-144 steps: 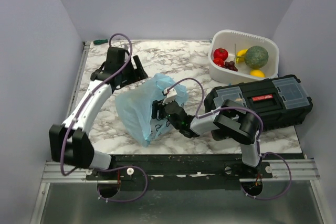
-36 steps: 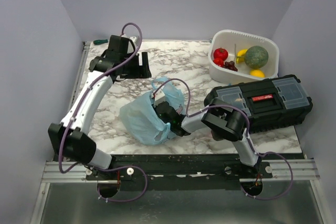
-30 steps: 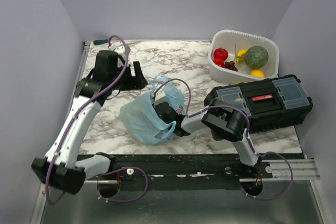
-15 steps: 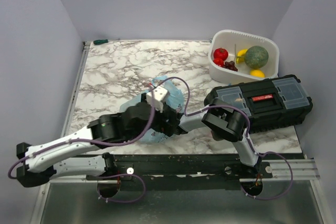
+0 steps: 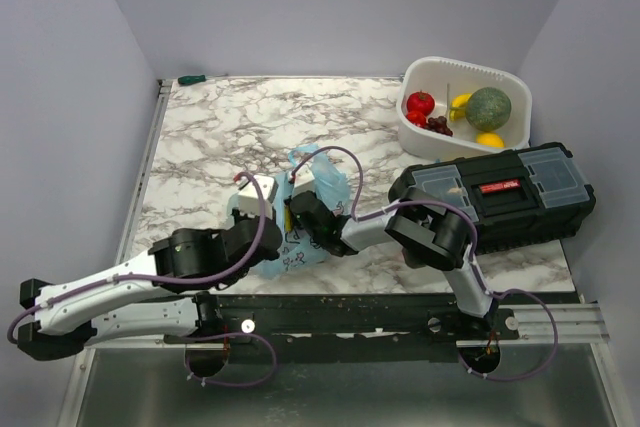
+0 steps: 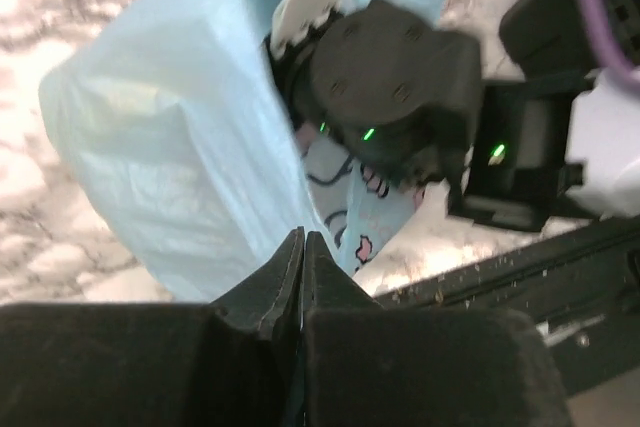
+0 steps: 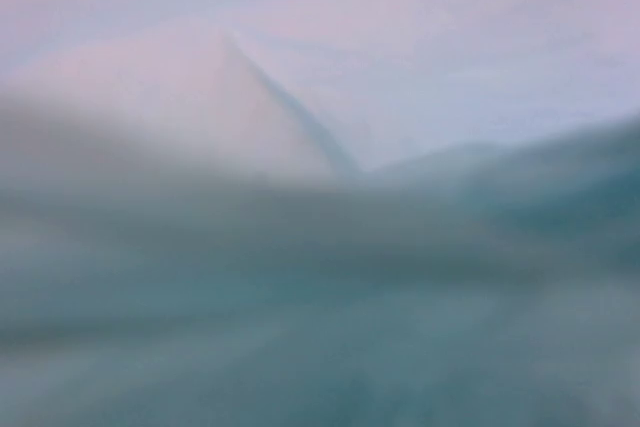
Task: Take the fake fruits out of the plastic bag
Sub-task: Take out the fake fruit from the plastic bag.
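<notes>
Bag (image 5: 325, 182) lies crumpled at centre frame in the top view, near the front edge of the table (image 5: 215, 137), slack and flat with its cartoon print facing up. Fruits (image 5: 460, 112) all sit in the tub (image 5: 412, 75) at upper right: red, banana, melon, grapes, citrus, same count as in the earlier views. Main change: a second ago the left arm stood at upper left, its gripper close to the bag; it has since swung low across the lower left of the frame. Left gripper (image 6: 303, 247) now sits at the bag's left side with its tips pressed together in the air above the blue film; whether a fold is caught between them, cannot tell. Right gripper (image 5: 300, 213) is buried in the bag mouth as before; its wrist view is only blurred blue film, so released or clenched cannot be told. Judgement: nothing bulges in the bag, so the job looks all but done, and the left arm likely arrives to pin the film while the right draws out. Surface is marbled white and grey. Black toolbox (image 5: 500, 192) at right, just below the tub; screwdriver (image 5: 190, 78) at the far upper-left corner. Walls (image 5: 330, 2) plain pale lilac.
</notes>
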Controlling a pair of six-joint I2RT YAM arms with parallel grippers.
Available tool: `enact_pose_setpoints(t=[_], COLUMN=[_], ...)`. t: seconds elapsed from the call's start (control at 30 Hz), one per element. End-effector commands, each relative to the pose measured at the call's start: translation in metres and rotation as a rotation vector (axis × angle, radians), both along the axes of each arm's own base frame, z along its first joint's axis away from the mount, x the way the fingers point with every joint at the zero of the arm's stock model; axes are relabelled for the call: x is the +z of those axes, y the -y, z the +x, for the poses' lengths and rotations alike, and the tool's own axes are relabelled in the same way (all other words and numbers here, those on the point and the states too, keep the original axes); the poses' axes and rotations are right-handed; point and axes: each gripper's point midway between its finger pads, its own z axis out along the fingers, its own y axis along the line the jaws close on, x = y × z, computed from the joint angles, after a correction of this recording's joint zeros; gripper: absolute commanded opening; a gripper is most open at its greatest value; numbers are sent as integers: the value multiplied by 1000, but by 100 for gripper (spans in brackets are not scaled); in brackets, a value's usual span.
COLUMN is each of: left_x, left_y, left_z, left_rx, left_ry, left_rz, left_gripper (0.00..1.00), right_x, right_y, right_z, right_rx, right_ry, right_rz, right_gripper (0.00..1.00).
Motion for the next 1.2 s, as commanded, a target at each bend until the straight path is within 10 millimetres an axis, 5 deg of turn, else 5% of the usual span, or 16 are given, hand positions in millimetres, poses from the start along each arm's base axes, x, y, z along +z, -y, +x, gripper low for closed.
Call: enact_pose_setpoints(t=[0.0, 0.2, 0.47, 0.67, 0.8, 1.03, 1.17], left_x=[-56, -90, -95, -100, -106, -100, -99], left_y=[-35, -49, -14, -17, -24, -29, -30], left_z=[-44, -66, -55, -55, -60, -63, -62], left_rx=[43, 68, -57, -51, -57, -69, -68], left_ry=[-249, -370, -298, -301, -313, -292, -284], left_rz=[-53, -66, -78, -46, -55, -150, -159], left_gripper=[0, 0, 0, 0, 0, 0, 0], right_x=[-8, 28, 40, 39, 41, 52, 40], right_y=[9, 7, 0, 3, 0, -4, -7], right_z=[-15, -18, -27, -38, -59, -90, -81], right_rx=[25, 50, 115, 173, 251, 407, 385], right_ry=[-55, -38, -72, -114, -211, -245, -219], right_rz=[-11, 42, 62, 25, 9, 56, 22], right_gripper=[5, 1, 1, 39, 54, 63, 62])
